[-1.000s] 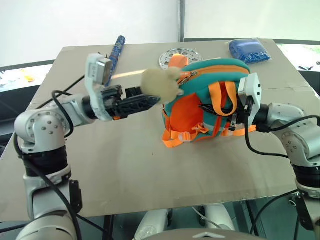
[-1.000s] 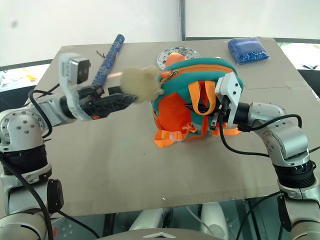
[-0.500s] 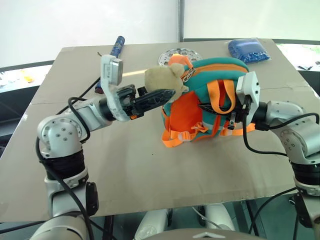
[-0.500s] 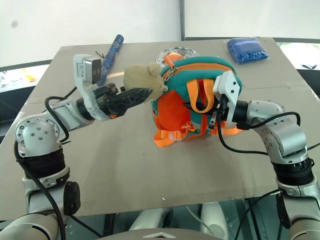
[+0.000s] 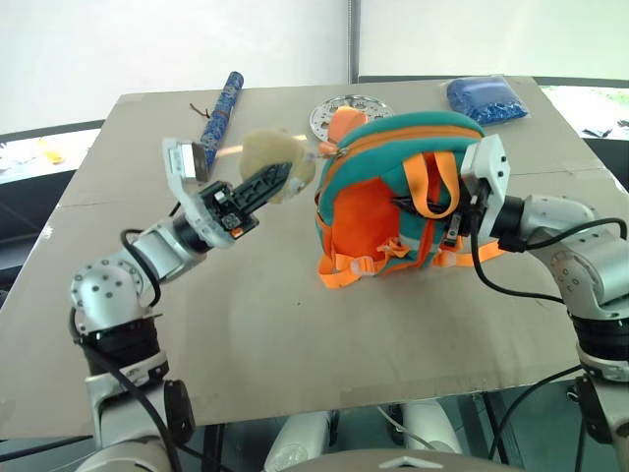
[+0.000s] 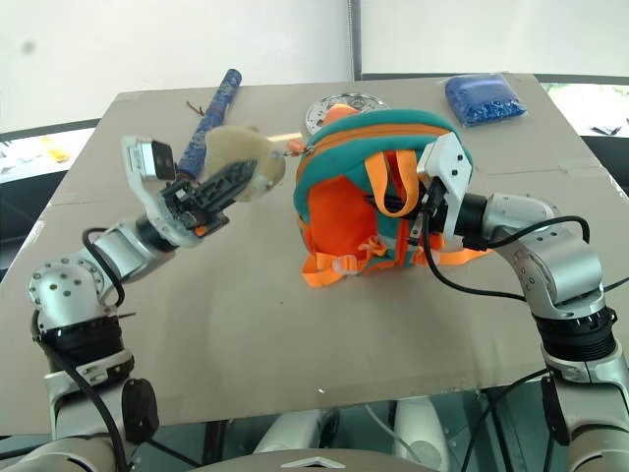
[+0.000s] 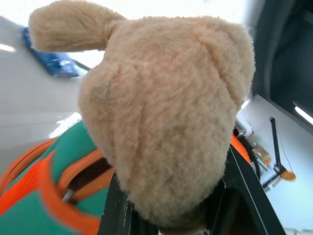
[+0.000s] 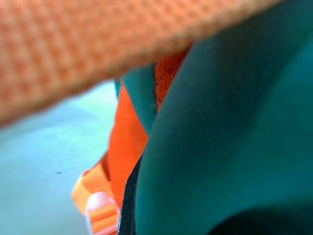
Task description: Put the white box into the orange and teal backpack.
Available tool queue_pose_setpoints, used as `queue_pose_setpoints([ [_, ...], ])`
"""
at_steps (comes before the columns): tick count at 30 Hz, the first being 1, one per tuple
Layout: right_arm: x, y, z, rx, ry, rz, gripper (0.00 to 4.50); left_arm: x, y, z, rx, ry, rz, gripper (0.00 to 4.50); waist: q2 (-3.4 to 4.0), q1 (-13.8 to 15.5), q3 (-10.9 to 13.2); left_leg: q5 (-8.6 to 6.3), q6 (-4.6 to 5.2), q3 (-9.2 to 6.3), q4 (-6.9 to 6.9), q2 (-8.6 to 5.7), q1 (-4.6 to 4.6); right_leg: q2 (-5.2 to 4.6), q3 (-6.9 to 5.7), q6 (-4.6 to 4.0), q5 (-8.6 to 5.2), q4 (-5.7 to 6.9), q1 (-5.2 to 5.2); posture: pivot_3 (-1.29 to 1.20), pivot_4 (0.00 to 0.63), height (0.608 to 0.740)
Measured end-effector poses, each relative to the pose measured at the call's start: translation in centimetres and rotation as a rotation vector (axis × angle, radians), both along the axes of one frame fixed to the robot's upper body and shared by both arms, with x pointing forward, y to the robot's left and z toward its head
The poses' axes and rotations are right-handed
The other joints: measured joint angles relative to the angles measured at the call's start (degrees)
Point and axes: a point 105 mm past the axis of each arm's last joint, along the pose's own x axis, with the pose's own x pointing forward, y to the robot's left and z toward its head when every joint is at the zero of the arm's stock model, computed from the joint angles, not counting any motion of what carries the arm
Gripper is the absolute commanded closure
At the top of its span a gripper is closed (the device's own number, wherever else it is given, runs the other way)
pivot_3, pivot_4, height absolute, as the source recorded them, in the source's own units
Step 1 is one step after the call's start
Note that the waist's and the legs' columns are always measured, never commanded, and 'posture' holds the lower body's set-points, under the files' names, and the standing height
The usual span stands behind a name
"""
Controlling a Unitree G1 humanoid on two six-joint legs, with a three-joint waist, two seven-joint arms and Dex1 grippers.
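On the table (image 5: 295, 344): the backpack (image 5: 378, 211) stands upright near the middle, orange body, teal trim, its straps (image 5: 432, 182) facing me.
Left gripper (image 5: 267, 180): I hold it up off the table, just to the left of the backpack's top, pointing at the plush (image 5: 273, 157).
Left fingers: closed on the beige plush; in my left wrist view the plush (image 7: 166, 132) sits between my two black fingers (image 7: 117, 215).
Plush: lifted clear of the table, beside the backpack's upper left corner, joined to it by a short orange tie.
Right gripper (image 6: 425, 211): pressed against the right side of the backpack, among the orange straps.
Right fingers: closed; I cannot tell from the views exactly which strap or fold they pinch. My right wrist view shows teal fabric (image 8: 230, 122) and orange webbing (image 8: 98, 44) right up close.
Zipper (image 6: 373, 133): an orange line running along the teal top edge of the backpack.
Behind the backpack: a silver plate (image 5: 339, 110), partly hidden by it.
Far right corner: a blue pouch (image 5: 484, 98).
Far left: a blue tube (image 5: 221, 105), well apart from the backpack.
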Motion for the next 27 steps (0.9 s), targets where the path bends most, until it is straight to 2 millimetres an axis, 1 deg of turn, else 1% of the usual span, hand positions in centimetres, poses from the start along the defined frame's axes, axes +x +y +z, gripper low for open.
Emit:
queue_pose_setpoints([
  [5, 1.1, -0.5, 0.4, 0.037, 0.022, -0.074, 4.5, 0.3, 1.6, -3.3, -0.009, 0.107, 0.117, 4.03, -0.01, 0.2, -0.02, 0.0, 0.0, 0.02, 0.01, 0.0, 0.0, 0.0, 0.01, -0.02, 0.01, -0.01, 0.01, 0.0, 0.15, 0.733],
  [6, 1.3, -0.7, 0.5, 0.043, 0.024, -0.093, 4.5, 0.3, 2.0, -4.3, 0.001, 0.137, 0.146, 4.03, -0.01, 0.22, -0.02, 0.0, 0.0, 0.01, 0.0, -0.01, 0.0, 0.0, 0.0, -0.02, 0.01, -0.01, 0.01, 0.0, 0.15, 0.733],
  [10, 1.7, -1.1, 0.9, 0.06, 0.033, -0.136, 4.5, 0.2, 2.2, -5.9, -0.001, 0.183, 0.187, 4.03, -0.02, 0.3, -0.03, 0.0, 0.0, 0.02, 0.01, 0.0, 0.0, 0.0, 0.01, -0.03, 0.02, -0.01, 0.02, 0.0, 0.15, 0.733],
  [11, 1.9, -1.2, 0.9, 0.064, 0.034, -0.149, 4.5, 0.2, 2.1, -6.8, 0.026, 0.208, 0.201, 4.03, -0.01, 0.25, -0.04, 0.0, 0.0, 0.04, 0.0, 0.0, 0.01, 0.0, 0.02, -0.04, 0.02, 0.0, 0.02, 0.0, 0.15, 0.733],
  [13, 2.0, -1.3, 1.0, 0.068, 0.035, -0.162, 4.5, 0.1, 1.6, -8.3, 0.084, 0.244, 0.203, 4.03, 0.0, 0.25, -0.05, 0.0, 0.0, 0.05, 0.0, 0.0, 0.02, 0.0, 0.03, -0.04, 0.02, -0.01, 0.02, 0.0, 0.15, 0.733],
  [14, 2.1, -1.4, 1.0, 0.072, 0.036, -0.169, 4.5, 0.0, 0.9, -9.2, 0.135, 0.259, 0.198, 4.03, -0.01, 0.29, -0.05, 0.0, 0.0, 0.05, 0.0, 0.0, 0.02, 0.0, 0.03, -0.04, 0.02, -0.01, 0.03, 0.0, 0.15, 0.733],
  [15, 2.1, -1.4, 1.0, 0.075, 0.04, -0.175, 4.5, -0.1, 0.2, -9.8, 0.172, 0.258, 0.19, 4.03, -0.02, 0.37, -0.05, 0.0, 0.0, 0.05, 0.0, -0.01, 0.01, -0.01, 0.03, -0.04, 0.02, -0.01, 0.04, 0.0, 0.15, 0.733],
  [16, 2.1, -1.5, 1.0, 0.077, 0.043, -0.177, 4.5, 0.0, -0.2, -10.0, 0.195, 0.249, 0.186, 4.03, -0.02, 0.42, -0.06, 0.0, 0.0, 0.05, 0.0, 0.0, 0.02, 0.0, 0.03, -0.05, 0.03, -0.01, 0.04, 0.0, 0.15, 0.733],
  [17, 2.2, -1.6, 1.1, 0.084, 0.047, -0.185, 4.5, 0.3, -1.2, -10.1, 0.255, 0.209, 0.18, 4.03, 0.0, 0.51, -0.07, 0.0, 0.0, 0.06, 0.0, 0.0, 0.02, 0.0, 0.03, -0.07, 0.04, -0.01, 0.05, 0.0, 0.15, 0.733],
  [18, 2.2, -1.6, 1.1, 0.087, 0.047, -0.187, 4.5, 0.4, -1.4, -10.1, 0.265, 0.199, 0.18, 4.03, 0.0, 0.57, -0.08, 0.0, 0.0, 0.06, 0.0, 0.0, 0.02, 0.0, 0.03, -0.08, 0.05, -0.01, 0.05, 0.0, 0.15, 0.733],
  [19, 2.2, -1.8, 1.1, 0.095, 0.049, -0.193, 4.5, 0.8, -2.2, -10.1, 0.299, 0.158, 0.192, 4.04, 0.0, 0.74, -0.1, 0.0, 0.0, 0.07, 0.0, 0.0, 0.02, 0.0, 0.03, -0.09, 0.05, -0.02, 0.06, 0.0, 0.15, 0.733],
  [21, 2.2, -1.9, 1.1, 0.096, 0.051, -0.196, 4.5, 0.8, -2.4, -10.2, 0.311, 0.146, 0.194, 4.05, 0.0, 0.73, -0.1, 0.0, 0.0, 0.08, 0.0, 0.0, 0.02, 0.0, 0.04, -0.09, 0.05, -0.02, 0.06, 0.0, 0.15, 0.733],
  [23, 1.8, -2.2, 0.2, 0.074, 0.045, -0.22, 3.76, 1.1, -2.1, -9.8, 0.344, 0.059, 0.249, 2.98, 0.01, 0.93, -0.11, 0.0, 0.0, 0.06, -0.03, 0.01, 0.02, 0.01, 0.02, -0.08, 0.05, -0.06, 0.05, 0.0, 0.15, 0.733],
  [24, 1.8, -2.5, -0.4, 0.063, 0.041, -0.24, 3.33, 1.0, -1.9, -9.7, 0.354, 0.026, 0.262, 2.52, 0.01, 0.98, -0.11, 0.0, 0.0, 0.08, -0.03, 0.01, 0.02, 0.01, 0.03, -0.08, 0.05, -0.07, 0.05, 0.0, 0.15, 0.733],
  [26, 1.6, -2.9, -1.4, 0.053, 0.052, -0.263, 2.35, 0.7, -1.4, -9.8, 0.376, -0.005, 0.268, 1.42, 0.01, 1.07, -0.11, 0.0, 0.0, 0.1, -0.03, 0.01, 0.02, 0.01, 0.05, -0.08, 0.05, -0.07, 0.04, 0.0, 0.15, 0.733],
  [27, 1.5, -3.0, -1.9, 0.049, 0.059, -0.272, 1.98, 0.5, -1.2, -9.8, 0.391, -0.021, 0.269, 1.04, 0.01, 1.11, -0.11, 0.0, 0.0, 0.09, -0.03, 0.01, 0.02, 0.02, 0.05, -0.08, 0.05, -0.07, 0.04, 0.0, 0.15, 0.733],
])
